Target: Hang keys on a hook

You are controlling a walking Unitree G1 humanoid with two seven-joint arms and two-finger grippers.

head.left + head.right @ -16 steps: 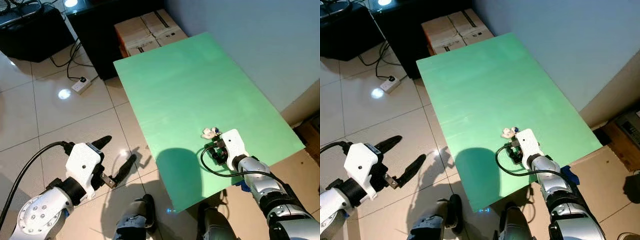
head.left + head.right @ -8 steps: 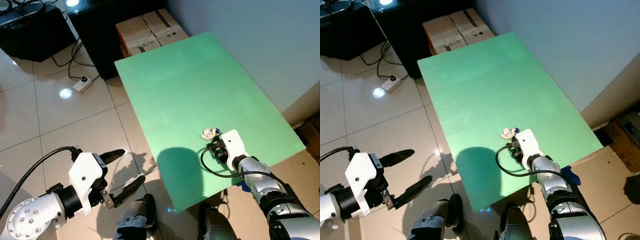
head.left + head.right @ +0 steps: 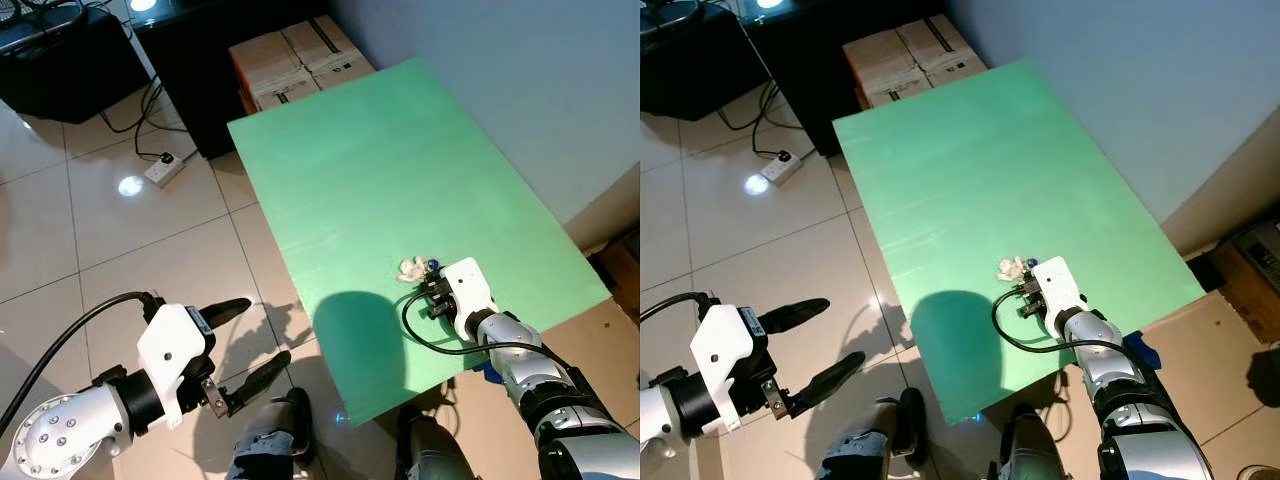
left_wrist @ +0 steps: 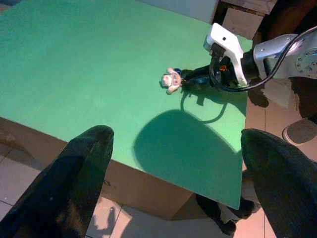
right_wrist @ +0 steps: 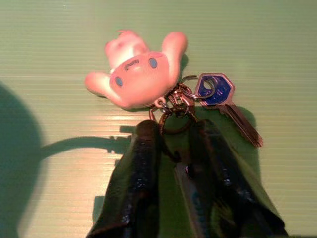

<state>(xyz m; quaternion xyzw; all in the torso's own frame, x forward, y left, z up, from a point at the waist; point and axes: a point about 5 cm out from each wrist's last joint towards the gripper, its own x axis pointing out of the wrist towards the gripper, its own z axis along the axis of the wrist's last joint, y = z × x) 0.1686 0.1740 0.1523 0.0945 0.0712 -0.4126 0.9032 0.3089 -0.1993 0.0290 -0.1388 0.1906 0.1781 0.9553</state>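
Two fingers of my right tool (image 5: 171,144), nearly together, flank the keys' (image 5: 218,96) ring on the green worktop (image 3: 380,170).

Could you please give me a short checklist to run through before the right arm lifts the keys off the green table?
1. Right end effector at the keys: ok, its fingertips flank the key ring.
2. Firm hold on the ring: cannot tell; fingers close together, contact unclear.
3. Plush charm free to lift: ok, it lies loose on the table.
4. Left end effector out of the way: ok, open above the floor.
5. Hook located: not ok, none found yet.
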